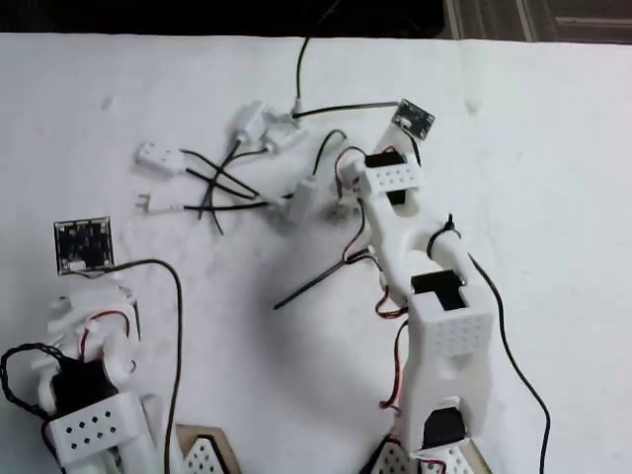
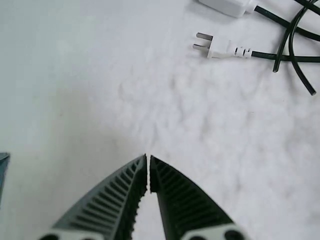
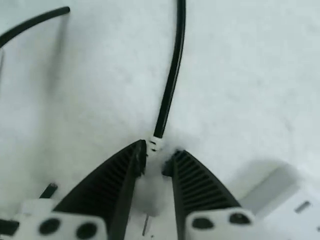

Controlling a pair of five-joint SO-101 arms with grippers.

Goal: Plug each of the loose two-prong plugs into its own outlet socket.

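My right gripper [image 3: 155, 154] is shut on a white two-prong plug [image 3: 154, 145], whose black cord [image 3: 172, 75] runs away from the fingertips. A white outlet socket [image 3: 287, 200] lies just beside it on the table. In the high view this plug [image 1: 308, 190] sits mid-table at the tip of the right arm [image 1: 395, 212]. My left gripper [image 2: 148, 159] is shut on nothing, low over bare table. Ahead of it lies a loose white plug [image 2: 220, 47], prongs pointing sideways, also seen at the left [image 1: 158, 205]. Another white socket [image 1: 160, 156] lies just beyond it.
Two more white socket pieces [image 1: 252, 120] [image 1: 283, 136] and tangled black cords [image 1: 217, 183] lie at the back centre. A loose black cord end [image 1: 316, 281] stretches across the middle. The left arm [image 1: 89, 375] is folded at the front left corner.
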